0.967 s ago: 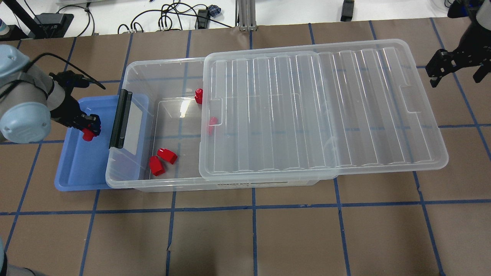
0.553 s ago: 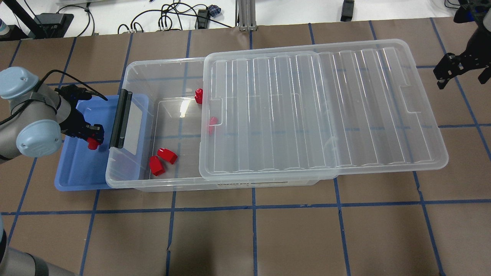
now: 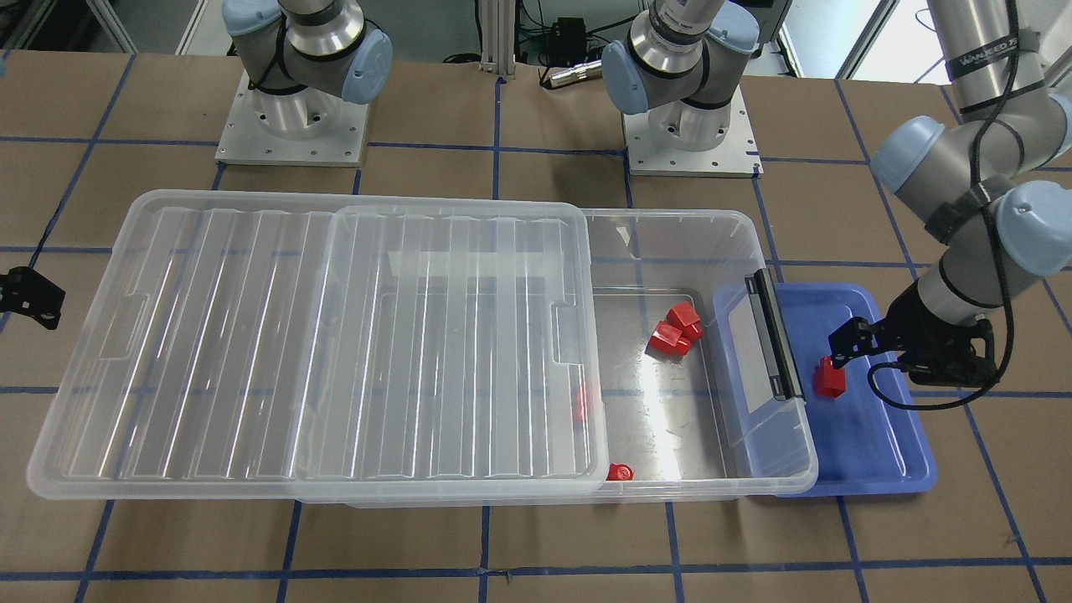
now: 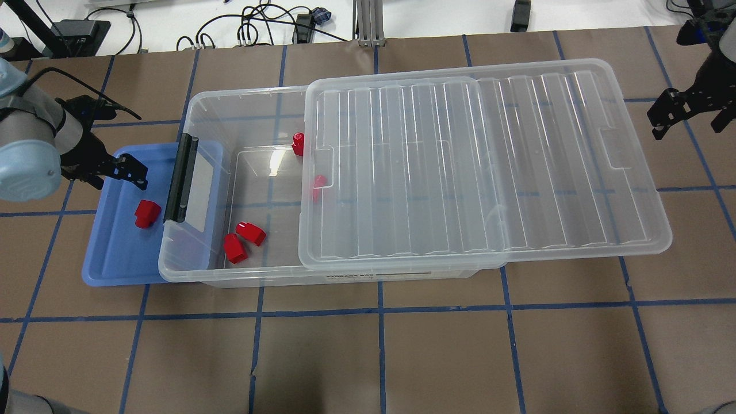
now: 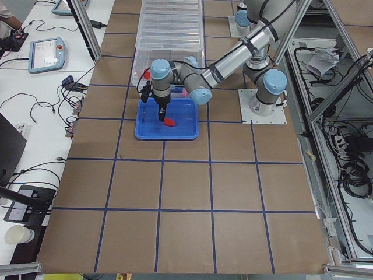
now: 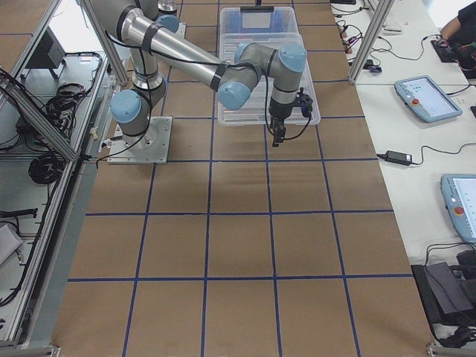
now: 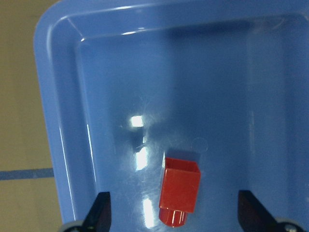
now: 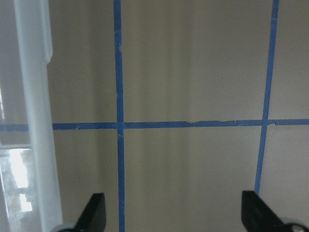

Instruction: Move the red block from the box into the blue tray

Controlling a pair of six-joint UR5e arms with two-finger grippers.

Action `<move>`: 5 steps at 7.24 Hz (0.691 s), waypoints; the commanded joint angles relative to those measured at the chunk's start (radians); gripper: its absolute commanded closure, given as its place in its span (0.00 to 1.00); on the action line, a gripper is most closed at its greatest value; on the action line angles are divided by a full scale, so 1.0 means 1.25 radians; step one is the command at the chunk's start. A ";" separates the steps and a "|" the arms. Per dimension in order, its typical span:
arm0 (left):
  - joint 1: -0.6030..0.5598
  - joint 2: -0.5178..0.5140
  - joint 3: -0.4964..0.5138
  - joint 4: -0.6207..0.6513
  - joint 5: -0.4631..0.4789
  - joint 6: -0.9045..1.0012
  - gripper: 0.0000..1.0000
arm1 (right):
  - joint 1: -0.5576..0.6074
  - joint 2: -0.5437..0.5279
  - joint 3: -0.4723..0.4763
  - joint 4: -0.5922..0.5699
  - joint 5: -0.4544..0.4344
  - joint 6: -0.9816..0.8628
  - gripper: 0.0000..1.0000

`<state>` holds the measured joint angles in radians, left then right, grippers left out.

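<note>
The block (image 4: 148,213) lay in the tray (image 4: 112,253) by the surface's left edge, left hand (image 4: 131,173) open above it, so the job looked done.

My table (image 4: 379,356) is covered in brown paper crossed by a blue tape grid (image 4: 448,309), and past its far edge black cables (image 4: 251,35) sprawl on a white bench (image 4: 437,17) beside a metal post (image 4: 371,20).
</note>
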<state>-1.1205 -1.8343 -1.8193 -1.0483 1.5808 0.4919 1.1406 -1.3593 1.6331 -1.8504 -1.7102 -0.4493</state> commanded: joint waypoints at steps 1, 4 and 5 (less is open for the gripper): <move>-0.070 0.052 0.092 -0.162 0.004 -0.092 0.00 | 0.005 0.001 0.026 -0.006 0.022 0.002 0.00; -0.150 0.144 0.147 -0.317 0.003 -0.253 0.00 | 0.009 -0.002 0.035 0.002 0.031 0.005 0.00; -0.203 0.164 0.167 -0.354 0.004 -0.288 0.00 | 0.014 -0.004 0.035 0.004 0.032 0.006 0.00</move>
<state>-1.3112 -1.6682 -1.6397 -1.4272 1.5871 0.1914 1.1521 -1.3615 1.6747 -1.8495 -1.6726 -0.4433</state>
